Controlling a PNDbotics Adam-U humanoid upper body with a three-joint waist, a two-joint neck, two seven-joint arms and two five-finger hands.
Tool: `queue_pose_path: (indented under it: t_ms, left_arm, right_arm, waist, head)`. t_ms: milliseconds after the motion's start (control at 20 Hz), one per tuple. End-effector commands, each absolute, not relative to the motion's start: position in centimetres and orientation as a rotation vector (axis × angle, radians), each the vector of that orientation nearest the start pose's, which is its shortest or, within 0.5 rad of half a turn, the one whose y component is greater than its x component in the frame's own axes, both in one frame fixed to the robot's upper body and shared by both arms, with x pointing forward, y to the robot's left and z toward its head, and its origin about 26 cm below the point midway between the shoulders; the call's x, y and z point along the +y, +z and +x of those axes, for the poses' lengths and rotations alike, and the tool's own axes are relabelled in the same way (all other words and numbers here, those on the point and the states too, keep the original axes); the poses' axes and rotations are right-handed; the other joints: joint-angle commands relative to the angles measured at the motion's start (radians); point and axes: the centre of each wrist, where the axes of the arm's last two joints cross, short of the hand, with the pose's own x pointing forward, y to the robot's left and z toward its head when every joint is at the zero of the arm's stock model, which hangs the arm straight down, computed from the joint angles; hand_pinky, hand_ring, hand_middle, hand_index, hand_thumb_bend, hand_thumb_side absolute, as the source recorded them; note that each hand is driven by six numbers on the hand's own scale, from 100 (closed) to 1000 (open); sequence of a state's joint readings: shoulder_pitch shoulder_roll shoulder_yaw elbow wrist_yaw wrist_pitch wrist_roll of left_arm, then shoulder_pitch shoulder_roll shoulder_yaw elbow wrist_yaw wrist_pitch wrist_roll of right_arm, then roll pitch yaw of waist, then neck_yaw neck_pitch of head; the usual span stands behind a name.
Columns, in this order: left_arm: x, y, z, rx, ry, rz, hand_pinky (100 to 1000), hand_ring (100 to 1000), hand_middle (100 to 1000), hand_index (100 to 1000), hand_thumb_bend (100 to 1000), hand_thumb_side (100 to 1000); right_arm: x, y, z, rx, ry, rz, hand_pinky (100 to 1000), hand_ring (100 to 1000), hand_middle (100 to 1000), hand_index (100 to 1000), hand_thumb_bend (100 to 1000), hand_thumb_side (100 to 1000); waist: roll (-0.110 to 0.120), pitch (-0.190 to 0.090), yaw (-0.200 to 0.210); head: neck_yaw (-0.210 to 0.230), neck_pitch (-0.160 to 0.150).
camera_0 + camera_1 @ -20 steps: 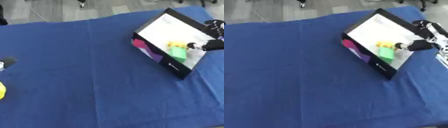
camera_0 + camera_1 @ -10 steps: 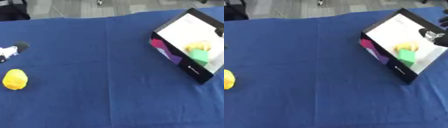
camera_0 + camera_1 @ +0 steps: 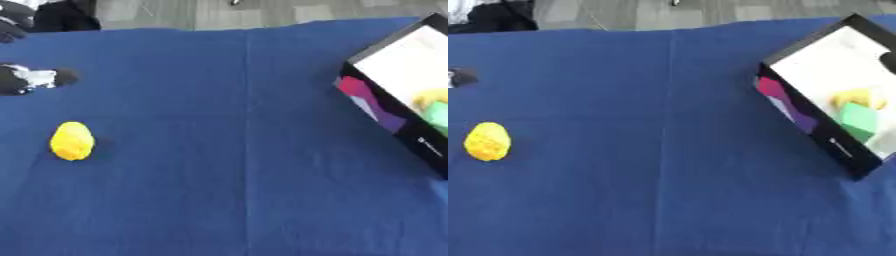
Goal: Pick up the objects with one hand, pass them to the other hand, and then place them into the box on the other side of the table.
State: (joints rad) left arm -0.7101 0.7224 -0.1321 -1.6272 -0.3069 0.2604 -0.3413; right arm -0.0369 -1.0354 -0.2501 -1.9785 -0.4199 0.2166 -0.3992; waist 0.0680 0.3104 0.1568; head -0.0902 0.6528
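Far left edge, partway down: left hand [image 3: 26,80], black with a pale patch, blurred, reaching in well above the blue-covered table [image 3: 245,150]. Cannot tell whether fingers are straight or curled. Nothing visibly held.

Below and slightly right of that hand, apart from it: yellow egg-shaped object [image 3: 72,141], bumpy-looking surface, lying alone on the blue cloth, long axis roughly pointing away from the viewer. Touching nothing but the cloth.

Middle of the table: plain blue cloth with one faint crease running top to bottom.

Right side: black-walled box [image 3: 798,117] with white floor, set at an angle to the table edge, near wall showing pink and purple patches and a small white mark. Inside, near the box's right end: yellow rounded object [image 3: 857,98] and green block [image 3: 857,120], side by side and touching or nearly so, green one closer to the viewer. Far corner of the box cut off by the right edge.

Right hand barely seen: a dark fingertip at the right edge, over the box.

Beyond the table's far edge: grey floor, and a dark shape at the upper left corner.
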Motion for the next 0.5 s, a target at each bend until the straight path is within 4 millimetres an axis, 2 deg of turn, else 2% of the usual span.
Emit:
queue_pose_path:
  t_ms: [50,200,500]
  left_arm:
    - [31.1,31.0,37.4,-1.612,-1.184,0.737,799,762,725,807,962,349]
    - [31.3,31.2,38.2,-1.489,-1.318,0.706,807,778,731,805,1000,291]
    - [31.5,31.1,39.4,-1.278,-1.504,0.674,822,798,746,790,995,291]
  right_arm:
    - [-39.5,29.7,25.8,-1.949,0.219,-0.806,817,763,658,863,620,170]
    - [-39.5,30.3,26.2,-1.951,0.217,-0.805,816,760,654,861,624,174]
    - [-39.6,30.5,26.2,-1.955,0.209,-0.801,816,757,649,860,622,166]
  waist:
    - [0.008,-0.043,0.000]
    - [0.005,-0.047,-0.001]
    - [0.004,-0.050,-0.005]
  head:
    - [0.008,0.004]
    - [0.010,0.005]
    - [0.016,0.005]
